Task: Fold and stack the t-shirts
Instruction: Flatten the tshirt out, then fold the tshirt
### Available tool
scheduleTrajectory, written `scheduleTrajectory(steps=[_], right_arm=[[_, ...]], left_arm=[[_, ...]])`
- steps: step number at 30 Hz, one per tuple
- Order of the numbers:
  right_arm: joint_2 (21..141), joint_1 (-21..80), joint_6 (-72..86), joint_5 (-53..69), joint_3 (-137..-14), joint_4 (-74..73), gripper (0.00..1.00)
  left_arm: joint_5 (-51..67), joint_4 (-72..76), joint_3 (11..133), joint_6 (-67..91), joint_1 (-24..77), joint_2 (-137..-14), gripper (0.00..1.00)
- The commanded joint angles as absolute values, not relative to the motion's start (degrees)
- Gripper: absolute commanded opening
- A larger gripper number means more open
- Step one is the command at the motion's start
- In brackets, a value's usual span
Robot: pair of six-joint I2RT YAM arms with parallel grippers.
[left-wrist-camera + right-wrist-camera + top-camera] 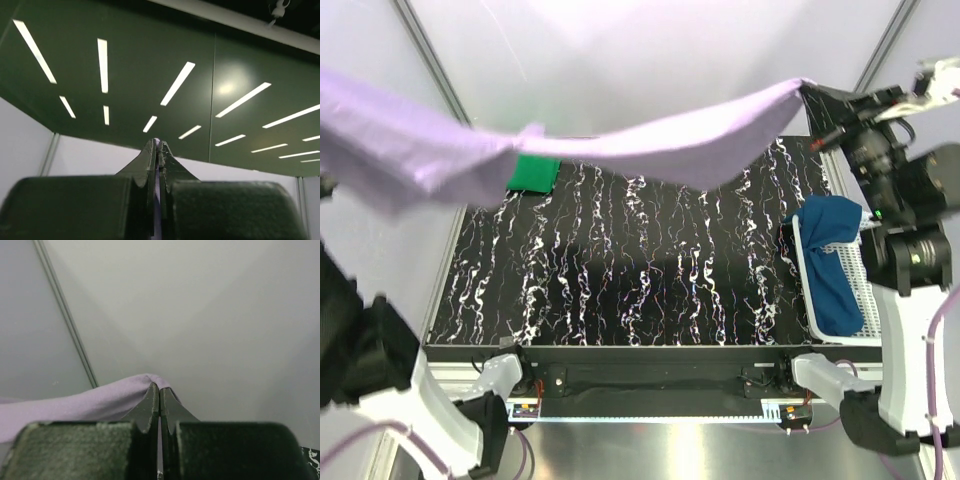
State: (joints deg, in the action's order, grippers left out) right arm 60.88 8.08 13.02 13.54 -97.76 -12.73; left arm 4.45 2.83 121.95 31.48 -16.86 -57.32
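Observation:
The lavender t-shirt (620, 145) hangs stretched in the air above the table, held between both grippers. My right gripper (812, 92) is shut on its right corner; in the right wrist view the cloth (90, 405) bunches at the closed tips of that gripper (160, 387). My left gripper (159, 142) is shut with a thin strip of lavender cloth (158, 200) between its fingers; it is out of the top view, where the shirt runs off the left edge. The green t-shirt (533, 173) lies folded at the table's far left. The dark blue t-shirt (835, 260) lies crumpled in the basket.
A white mesh basket (865, 300) stands at the right edge of the black marbled table (640, 280). The left arm's dark body (350, 340) sits at the near left. White walls with metal posts enclose the table.

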Motion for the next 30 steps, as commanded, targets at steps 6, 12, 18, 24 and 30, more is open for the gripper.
scheduleTrajectory(steps=[6,12,18,24,30], right_arm=[[58.7,7.8,19.2,15.6,-97.4,-13.2,0.00],[61.6,7.8,20.7,12.7,-91.2,-11.3,0.00],[64.9,7.8,22.8,8.9,-76.0,-2.2,0.00],[72.0,7.8,22.9,3.7,-63.4,6.6,0.00],[87.0,7.8,20.2,3.3,-66.0,11.2,0.00]], left_arm=[[1.1,0.1,121.6,29.7,-16.9,-59.5,0.00],[4.7,1.1,112.6,33.4,-16.9,-65.1,0.00],[12.5,4.8,100.0,35.5,-16.8,-71.6,0.00],[11.9,11.2,79.3,33.1,-13.7,-79.2,0.00],[9.0,13.4,77.4,26.5,-8.6,-92.0,0.00]])
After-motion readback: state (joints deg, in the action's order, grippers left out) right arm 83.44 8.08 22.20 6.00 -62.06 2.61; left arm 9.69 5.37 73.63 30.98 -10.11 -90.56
